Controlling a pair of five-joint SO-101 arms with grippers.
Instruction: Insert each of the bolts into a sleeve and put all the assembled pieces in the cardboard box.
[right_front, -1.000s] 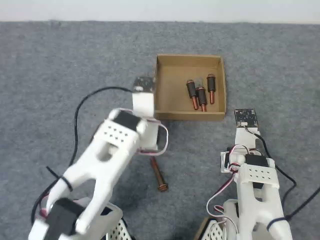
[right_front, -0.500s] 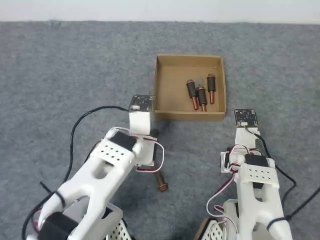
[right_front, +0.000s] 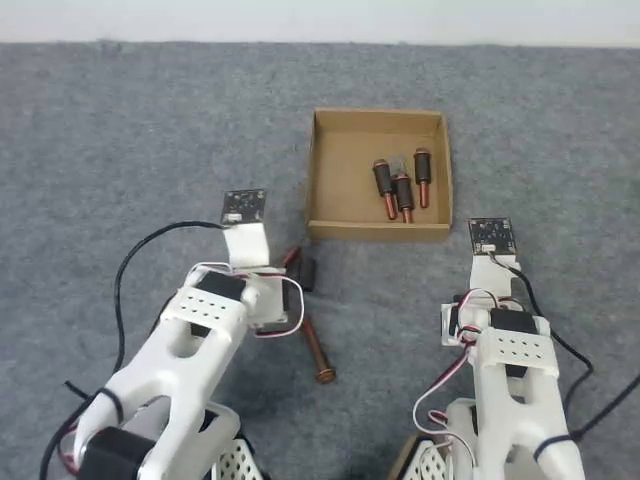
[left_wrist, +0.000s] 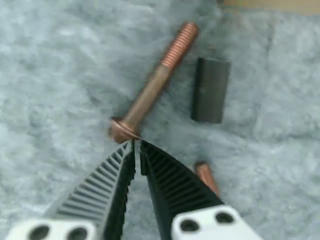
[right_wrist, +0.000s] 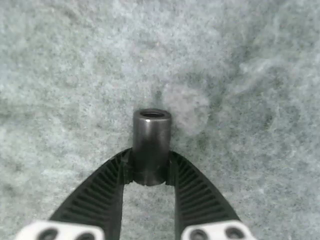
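Note:
A copper bolt (left_wrist: 152, 85) lies on the grey carpet with its flanged head just off the tips of my left gripper (left_wrist: 136, 146), which is shut and holds nothing. A black sleeve (left_wrist: 210, 90) lies beside the bolt's threaded end. From above, this bolt (right_front: 290, 257) and sleeve (right_front: 308, 272) rest just in front of the cardboard box (right_front: 378, 231). A second bolt (right_front: 318, 350) lies nearer, its tip (left_wrist: 206, 176) showing past a finger. My right gripper (right_wrist: 150, 156) is shut on another black sleeve (right_wrist: 151, 135), held level over the carpet. Three assembled pieces (right_front: 400, 188) lie in the box.
The left arm (right_front: 215, 320) stands left of the loose parts; the right arm (right_front: 505, 350) stands right of them, its wrist (right_front: 491, 236) just off the box's near right corner. Open carpet surrounds the box.
The left arm has drawn back from the box's left edge toward the near left, uncovering the bolt and sleeve on the carpet. The right arm has not moved.

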